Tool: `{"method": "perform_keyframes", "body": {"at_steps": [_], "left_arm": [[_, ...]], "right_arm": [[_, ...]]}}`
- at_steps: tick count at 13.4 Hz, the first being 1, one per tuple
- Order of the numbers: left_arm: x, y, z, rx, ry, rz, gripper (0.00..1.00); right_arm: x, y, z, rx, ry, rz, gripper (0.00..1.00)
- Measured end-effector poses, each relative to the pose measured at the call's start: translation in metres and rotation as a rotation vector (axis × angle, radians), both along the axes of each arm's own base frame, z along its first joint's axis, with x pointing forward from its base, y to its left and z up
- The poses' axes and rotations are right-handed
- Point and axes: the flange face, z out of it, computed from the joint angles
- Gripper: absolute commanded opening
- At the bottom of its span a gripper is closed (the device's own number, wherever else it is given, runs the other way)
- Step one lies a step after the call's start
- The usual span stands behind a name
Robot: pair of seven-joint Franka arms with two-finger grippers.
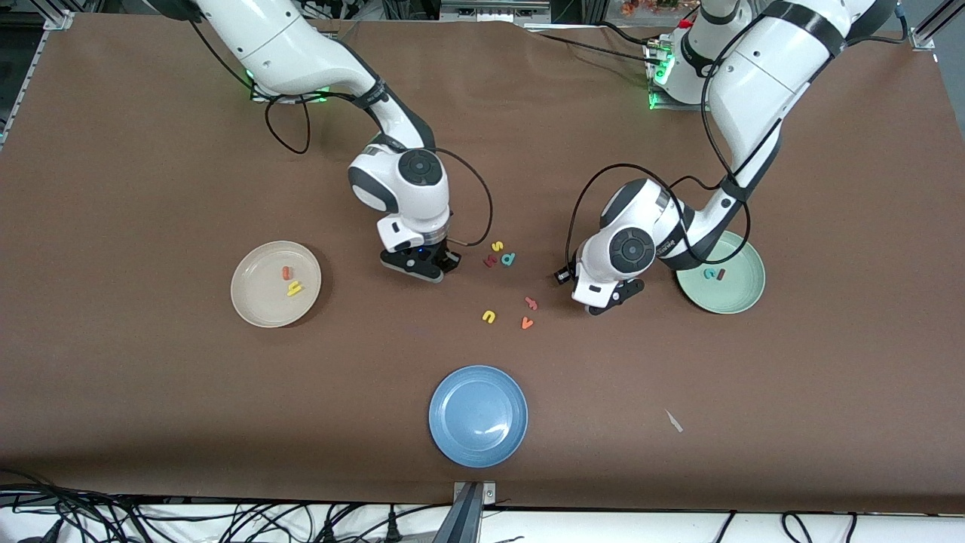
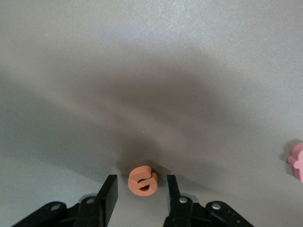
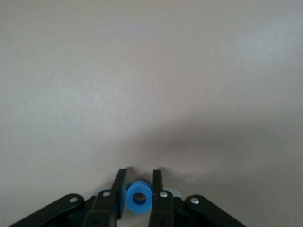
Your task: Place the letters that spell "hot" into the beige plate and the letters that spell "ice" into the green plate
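Note:
My right gripper [image 3: 139, 174] is shut on the blue o [image 3: 139, 196], low over the table between the beige plate [image 1: 252, 305] and the loose letters; in the front view the right gripper [image 1: 422, 265] hides the o. The beige plate holds the orange t [image 1: 287, 272] and the yellow h [image 1: 294, 288]. My left gripper [image 2: 141, 179] is open and straddles the orange e [image 2: 142, 181], with a gap on each side. The left gripper [image 1: 609, 300] stands beside the green plate [image 1: 742, 302] and hides the e there. That plate holds the teal c [image 1: 709, 273] and the dark red i [image 1: 721, 274].
Loose letters lie between the two grippers: a yellow s [image 1: 497, 246], a teal d [image 1: 509, 259], a dark red letter [image 1: 490, 261], a yellow u [image 1: 489, 317], a pink letter [image 1: 531, 303] and an orange v [image 1: 527, 323]. A blue plate [image 1: 478, 415] sits nearer the front camera.

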Motion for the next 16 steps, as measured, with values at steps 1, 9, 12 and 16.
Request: {"method": "perform_keyframes", "body": {"at_steps": [1, 9, 12, 16], "left_arm": [[-0.001, 0.000, -0.001, 0.000, 0.002, 0.000, 0.42], [0.000, 0.000, -0.002, -0.003, 0.000, 0.002, 0.00], [0.007, 0.006, 0.002, -0.004, -0.009, 0.016, 0.00], [0.040, 0.061, 0.051, 0.015, -0.024, -0.012, 0.00]], "right_arm": [[0.008, -0.008, 0.007, 0.002, -0.007, -0.001, 0.24], [0.039, -0.131, 0.078, -0.130, 0.092, 0.222, 0.24], [0.062, -0.209, 0.116, -0.120, 0.167, 0.354, 0.24], [0.074, -0.286, 0.110, -0.119, 0.205, 0.442, 0.35]]}}
